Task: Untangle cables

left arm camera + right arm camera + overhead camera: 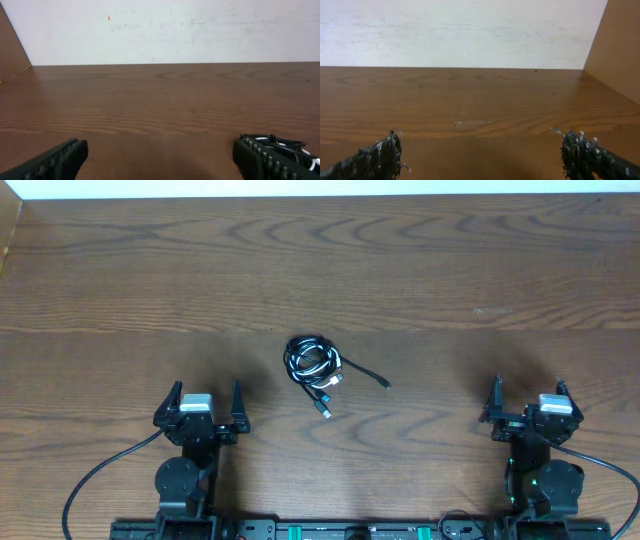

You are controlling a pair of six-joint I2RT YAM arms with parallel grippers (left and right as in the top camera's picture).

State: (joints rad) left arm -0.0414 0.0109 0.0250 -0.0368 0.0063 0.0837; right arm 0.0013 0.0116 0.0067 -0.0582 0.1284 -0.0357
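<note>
A wide wooden worktop point(120, 270) fills the overhead view, its brown grain running up to a pale wall point(300, 188) along the top edge. Two robot arms sit at the bottom edge: the left arm point(185, 475) in the lower left of the frame, the right arm point(545, 480) in the lower right. The left fingers point(236, 398) are spread wide and hold nothing. The right fingers point(497, 395) are likewise spread wide and empty. Both pairs point toward the top of the frame.

Near the centre lie the cables point(312, 362), a small bundle of thin black and white cords looped together, with loose tails point(365, 373) trailing toward the lower right. The bundle sits between the two arms, nearer the left fingers, well apart from the right ones, touching neither. In the left wrist view part of it shows at the lower right, behind one finger.

The untangling does not look begun; this seems to be the approach step. The next move likely calls for one arm to pin a loop while the other pinches a free end and draws it out.
</note>
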